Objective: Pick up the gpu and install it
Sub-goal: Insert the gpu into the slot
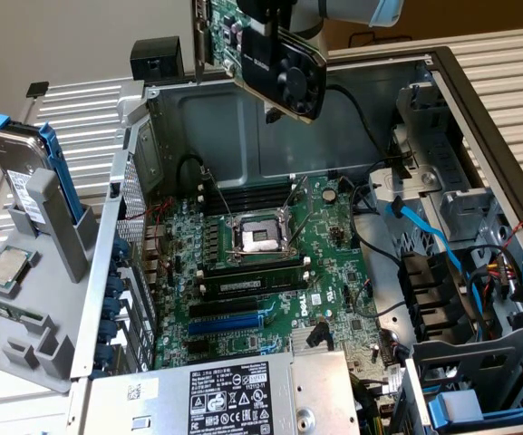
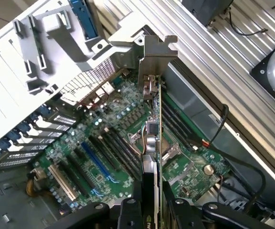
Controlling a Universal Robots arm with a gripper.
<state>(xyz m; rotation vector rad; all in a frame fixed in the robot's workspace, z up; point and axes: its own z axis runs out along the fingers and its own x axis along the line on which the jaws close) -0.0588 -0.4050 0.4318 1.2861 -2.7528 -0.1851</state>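
Note:
The gpu (image 1: 275, 59), a green card with a black fan shroud, hangs tilted in the air above the back of the open computer case. My gripper (image 1: 263, 20) is shut on it from above. In the wrist view the gpu (image 2: 154, 133) appears edge-on, running away from my gripper (image 2: 152, 212), whose black fingers (image 2: 127, 210) clamp both faces of the card. Its silver bracket (image 2: 156, 52) is at the far end. Well below it lies the green motherboard (image 1: 334, 245) with a blue expansion slot (image 1: 229, 323) and black slots beside it; the same blue slot (image 2: 92, 157) is in the wrist view.
A CPU socket (image 1: 256, 240) and RAM sticks (image 1: 247, 283) sit mid-board. Blue and black cables (image 1: 424, 237) and a grey drive cage (image 1: 479, 362) crowd the exterior view's right. The power supply (image 1: 234, 394) is in front. A hard drive (image 1: 21, 168) and CPU (image 1: 7, 267) rest on a grey stand at the exterior view's left.

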